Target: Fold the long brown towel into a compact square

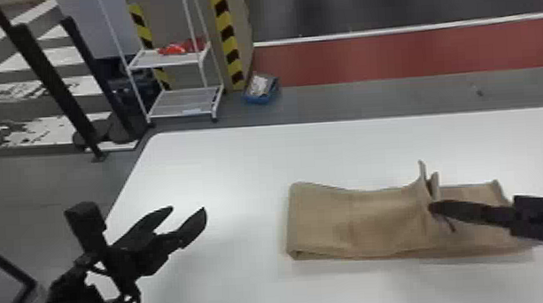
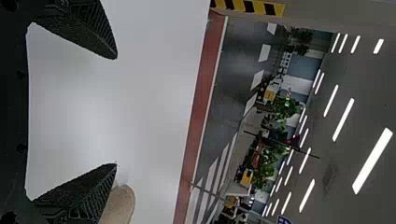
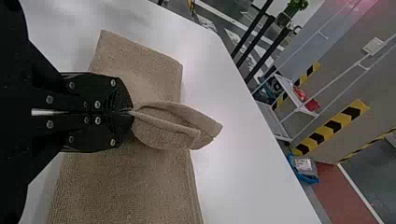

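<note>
1. Pinching a raised fold [image 1: 420, 194] of the brown towel [image 1: 354, 224], the right gripper [image 1: 433, 207] has its fingers closed together on the cloth
2. The towel lies as a long, layered strip on the white table [image 1: 222, 164], toward the robot's right
3. The left gripper [image 1: 188, 209] is above the table, well apart from the towel, fingers spread wide and empty
4. A white shelf cart [image 1: 179, 101] stands beyond the table

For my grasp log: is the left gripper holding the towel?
No, the left gripper is open and empty, to the left of the towel.
</note>
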You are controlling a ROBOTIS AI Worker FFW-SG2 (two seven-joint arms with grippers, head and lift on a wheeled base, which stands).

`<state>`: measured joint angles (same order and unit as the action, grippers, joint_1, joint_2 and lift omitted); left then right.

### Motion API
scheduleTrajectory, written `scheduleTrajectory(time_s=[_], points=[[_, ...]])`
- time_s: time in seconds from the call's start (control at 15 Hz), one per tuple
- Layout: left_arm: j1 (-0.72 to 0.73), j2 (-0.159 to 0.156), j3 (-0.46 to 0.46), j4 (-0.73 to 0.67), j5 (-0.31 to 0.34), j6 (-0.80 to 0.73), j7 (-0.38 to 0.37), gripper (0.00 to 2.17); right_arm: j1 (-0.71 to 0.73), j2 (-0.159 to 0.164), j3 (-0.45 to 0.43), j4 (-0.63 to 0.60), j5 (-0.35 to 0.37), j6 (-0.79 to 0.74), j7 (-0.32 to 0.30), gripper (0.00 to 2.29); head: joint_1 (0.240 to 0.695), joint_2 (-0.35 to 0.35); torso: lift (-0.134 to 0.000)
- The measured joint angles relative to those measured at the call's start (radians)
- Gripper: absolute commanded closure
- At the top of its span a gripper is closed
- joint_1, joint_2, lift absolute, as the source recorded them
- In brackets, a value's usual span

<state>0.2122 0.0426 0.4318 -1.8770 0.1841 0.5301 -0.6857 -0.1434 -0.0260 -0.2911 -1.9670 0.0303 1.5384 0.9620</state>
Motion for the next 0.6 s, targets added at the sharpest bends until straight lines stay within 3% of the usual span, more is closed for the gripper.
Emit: scheduleTrajectory(time_s=[0.27, 0.47, 0.6], points=[[0.009, -0.001, 0.000, -0.008, 0.000, 0.000, 0.000, 0.06, -0.011, -0.011, -0.020, 0.012, -0.010, 0.015, 0.000, 1.33, 0.695, 0.151, -0.124], [0.016, 0.000, 0.004, -0.013, 0.000, 0.001, -0.002, 0.06, -0.012, -0.055, -0.059, 0.016, -0.028, 0.023, 0.002, 1.33, 0.695, 0.117, -0.124], [0.024, 0.001, 0.004, -0.013, 0.001, 0.000, -0.006, 0.06, 0.006, -0.065, -0.066, 0.054, -0.021, -0.011, 0.002, 1.33, 0.695, 0.102, -0.124]])
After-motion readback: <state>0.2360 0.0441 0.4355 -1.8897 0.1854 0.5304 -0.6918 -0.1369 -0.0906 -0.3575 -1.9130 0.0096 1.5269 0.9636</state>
